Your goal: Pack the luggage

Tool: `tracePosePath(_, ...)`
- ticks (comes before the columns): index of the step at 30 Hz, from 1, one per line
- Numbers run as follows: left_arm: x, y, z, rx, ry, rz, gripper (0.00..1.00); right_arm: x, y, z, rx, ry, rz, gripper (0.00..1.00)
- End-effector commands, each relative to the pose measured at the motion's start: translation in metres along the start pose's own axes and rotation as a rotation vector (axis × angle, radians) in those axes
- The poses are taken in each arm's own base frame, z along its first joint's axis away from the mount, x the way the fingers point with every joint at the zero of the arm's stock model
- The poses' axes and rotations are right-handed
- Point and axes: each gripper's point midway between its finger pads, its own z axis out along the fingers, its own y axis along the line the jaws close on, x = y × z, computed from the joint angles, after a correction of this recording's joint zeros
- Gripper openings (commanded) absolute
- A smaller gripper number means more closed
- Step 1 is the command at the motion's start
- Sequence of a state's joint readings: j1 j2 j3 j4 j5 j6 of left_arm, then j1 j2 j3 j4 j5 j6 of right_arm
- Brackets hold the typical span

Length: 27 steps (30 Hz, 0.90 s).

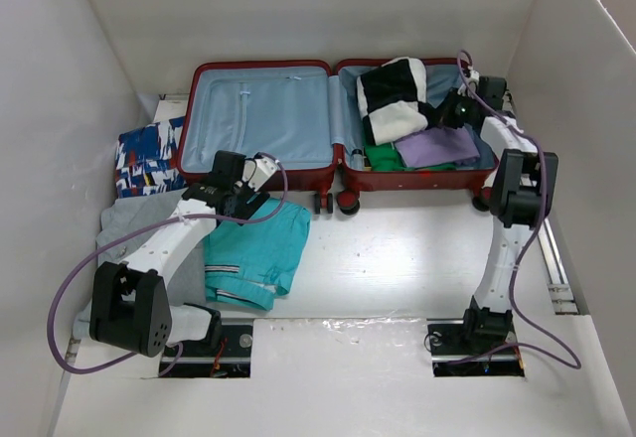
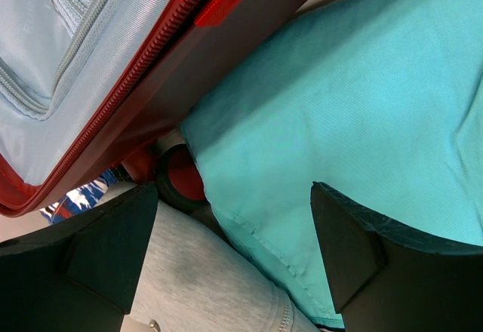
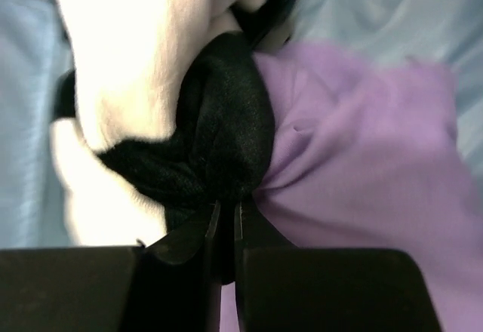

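The luggage [image 1: 256, 64] lies open at the back of the table, a dark-red shell with pale blue lining [image 2: 113, 60]. Its right half holds a black-and-white garment [image 1: 393, 94], a purple garment [image 1: 437, 146] and a green one [image 1: 383, 156]. My right gripper [image 1: 444, 111] reaches into that half. In the right wrist view its jaws [image 3: 225, 222] are shut on a black fold of the black-and-white garment [image 3: 151, 68], with the purple cloth [image 3: 362, 158] beside it. My left gripper [image 1: 266, 171] hangs open in front of the luggage, over teal shorts [image 2: 362, 106] and a grey garment [image 2: 196, 272].
Teal shorts [image 1: 256, 248] and the grey garment [image 1: 134, 223] lie on the table at front left. A blue patterned garment [image 1: 147, 157] sits left of the luggage. A black luggage wheel [image 2: 183, 177] is close to my left fingers. White walls enclose the table on three sides.
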State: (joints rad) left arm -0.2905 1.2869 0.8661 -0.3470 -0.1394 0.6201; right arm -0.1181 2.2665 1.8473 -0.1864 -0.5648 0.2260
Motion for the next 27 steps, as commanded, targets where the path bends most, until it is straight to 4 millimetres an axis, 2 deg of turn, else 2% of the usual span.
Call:
tracePosePath(1, -0.008, 0.006, -0.006, -0.015, -0.041, -0.018, 0.8, -0.022, 0.072, -0.034, -0.15, -0.04, 0.138, 0.0)
tracePosePath(2, -0.01, 0.007, -0.005, -0.019, -0.048, -0.02, 0.8, -0.022, 0.082, -0.036, -0.169, -0.04, 0.153, 0.0)
tracePosePath(3, -0.011, 0.008, -0.008, -0.025, -0.057, -0.022, 0.8, -0.015, 0.082, -0.038, -0.167, -0.032, 0.182, 0.0)
tracePosePath(4, -0.011, 0.008, -0.008, -0.025, -0.057, -0.022, 0.8, -0.022, 0.097, -0.044, -0.191, -0.056, 0.21, 0.0)
tracePosePath(6, -0.009, 0.007, -0.009, -0.025, -0.057, -0.022, 0.8, -0.017, 0.11, -0.049, -0.235, -0.063, 0.251, 0.0)
tracePosePath(9, -0.008, 0.006, -0.01, -0.026, -0.059, -0.022, 0.8, 0.001, 0.109, -0.053, -0.239, -0.075, 0.362, 0.0)
tracePosePath(10, -0.009, 0.007, -0.012, -0.031, -0.068, -0.024, 0.8, 0.02, 0.099, -0.048, -0.215, -0.06, 0.4, 0.0)
tracePosePath(12, -0.009, 0.008, -0.012, -0.031, -0.068, -0.024, 0.8, 0.023, 0.087, -0.052, -0.189, -0.082, 0.44, 0.0)
tracePosePath(14, -0.007, 0.007, -0.014, -0.033, -0.07, -0.024, 0.8, 0.025, 0.065, -0.051, -0.14, -0.101, 0.438, 0.07)
tracePosePath(16, -0.006, 0.005, -0.015, -0.026, -0.076, -0.024, 0.8, 0.022, 0.048, -0.05, -0.102, -0.123, 0.431, 0.15)
tracePosePath(17, -0.006, 0.005, -0.015, -0.026, -0.076, -0.024, 0.8, 0.008, 0.04, -0.052, -0.099, -0.153, 0.411, 0.18)
tracePosePath(18, -0.006, 0.005, -0.015, -0.026, -0.076, -0.024, 0.8, 0.008, 0.034, -0.045, -0.091, -0.148, 0.37, 0.28)
tracePosePath(20, -0.004, 0.003, -0.015, -0.026, -0.076, -0.024, 0.8, -0.006, 0.016, -0.04, -0.068, -0.139, 0.313, 0.46)
tracePosePath(22, -0.004, 0.003, -0.015, -0.026, -0.076, -0.024, 0.8, -0.011, 0.013, -0.035, -0.065, -0.12, 0.269, 0.57)
tracePosePath(23, -0.004, 0.003, -0.015, -0.026, -0.076, -0.024, 0.8, -0.013, 0.01, -0.034, -0.05, -0.113, 0.25, 0.6)
tracePosePath(24, -0.004, 0.003, -0.015, -0.026, -0.076, -0.024, 0.8, -0.032, 0.009, -0.041, -0.036, -0.137, 0.21, 0.62)
tracePosePath(25, -0.004, 0.003, -0.015, -0.026, -0.076, -0.024, 0.8, -0.02, -0.001, -0.04, 0.006, -0.084, 0.181, 0.64)
tracePosePath(27, -0.005, 0.005, -0.018, -0.031, -0.084, -0.026, 0.8, -0.025, -0.012, -0.045, 0.091, -0.072, 0.123, 0.66)
